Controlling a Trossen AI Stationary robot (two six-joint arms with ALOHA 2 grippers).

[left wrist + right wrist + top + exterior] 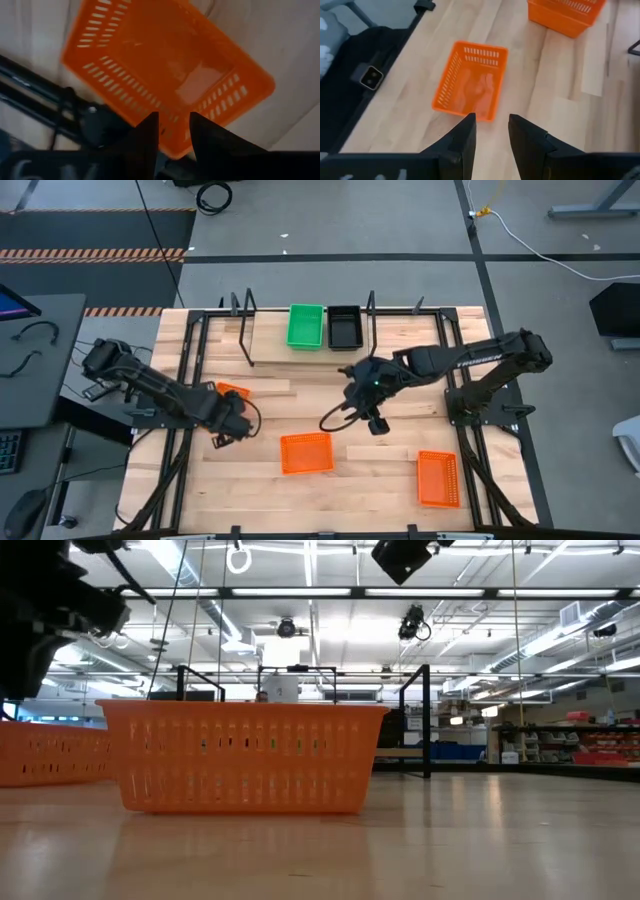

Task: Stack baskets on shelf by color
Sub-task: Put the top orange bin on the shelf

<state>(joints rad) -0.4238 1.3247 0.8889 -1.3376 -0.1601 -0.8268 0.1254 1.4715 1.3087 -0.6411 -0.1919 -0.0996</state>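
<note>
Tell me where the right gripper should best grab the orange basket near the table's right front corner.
Probably one rim wall of that orange basket, taken from above: it sits upright with its mouth open, and the thin perforated wall suits the right gripper, whose open fingers hover empty above the table.
</note>
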